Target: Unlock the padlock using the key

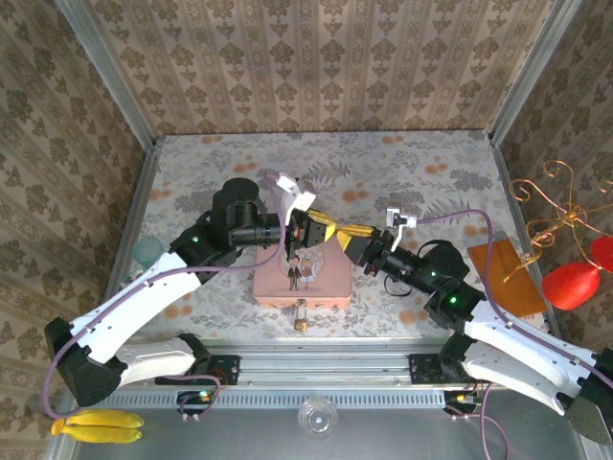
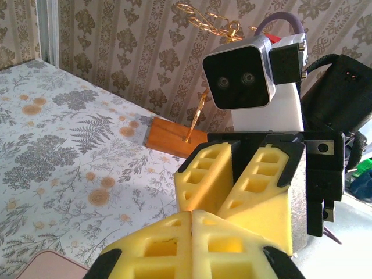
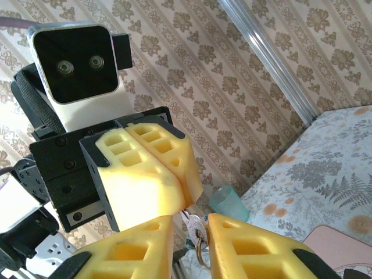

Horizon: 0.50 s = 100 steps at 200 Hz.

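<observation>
The left gripper [image 3: 187,199] faces in from the upper left, its yellow fingers pressed together on the key [image 3: 194,226], whose ring dangles below. The right gripper [image 3: 190,221] has its fingers apart on either side of the key. Behind them a teal cup [image 3: 228,202] stands on the floral table [image 3: 325,168]

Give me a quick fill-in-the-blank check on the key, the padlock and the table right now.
The left gripper is shut on the ___. The padlock lies at the near edge of the ___ box. The cup by the left wall is ___. Missing: key; pink; teal.
</observation>
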Motion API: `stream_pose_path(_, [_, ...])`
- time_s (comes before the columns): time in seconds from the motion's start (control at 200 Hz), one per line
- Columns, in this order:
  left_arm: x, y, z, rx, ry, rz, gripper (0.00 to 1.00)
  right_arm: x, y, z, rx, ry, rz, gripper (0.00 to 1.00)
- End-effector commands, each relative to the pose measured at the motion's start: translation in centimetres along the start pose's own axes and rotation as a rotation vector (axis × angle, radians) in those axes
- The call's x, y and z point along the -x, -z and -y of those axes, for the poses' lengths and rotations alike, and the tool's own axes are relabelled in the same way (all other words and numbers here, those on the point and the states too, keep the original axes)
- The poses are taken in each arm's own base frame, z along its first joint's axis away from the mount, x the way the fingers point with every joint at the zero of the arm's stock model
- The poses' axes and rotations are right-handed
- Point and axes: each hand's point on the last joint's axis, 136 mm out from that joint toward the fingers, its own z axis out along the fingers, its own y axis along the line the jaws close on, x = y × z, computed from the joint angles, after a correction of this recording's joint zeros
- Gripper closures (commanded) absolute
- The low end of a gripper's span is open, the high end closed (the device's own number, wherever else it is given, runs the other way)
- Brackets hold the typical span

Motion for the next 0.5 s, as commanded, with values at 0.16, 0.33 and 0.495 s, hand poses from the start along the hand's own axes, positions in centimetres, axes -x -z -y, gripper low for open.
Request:
stream_pose_path(0.16, [2.11,0.9,1.23,-0.034,-0.027,0.048,1.0,0.46,-0.3,-1.39,0.055,0.029,-0.01,0.79])
stream_pose_path(0.33, [2.11,0.64,1.24,-0.044,-0.016,0.05,1.0,0.44,-0.53,-1.47,0.056,0.029,-0.021,0.79])
stream_pose_path(0.495, [2.23,0.64,1.26,-0.047,-0.012,0.062,1.0,0.42,-0.28,-1.35,0.046,0.029,-0.019,0.84])
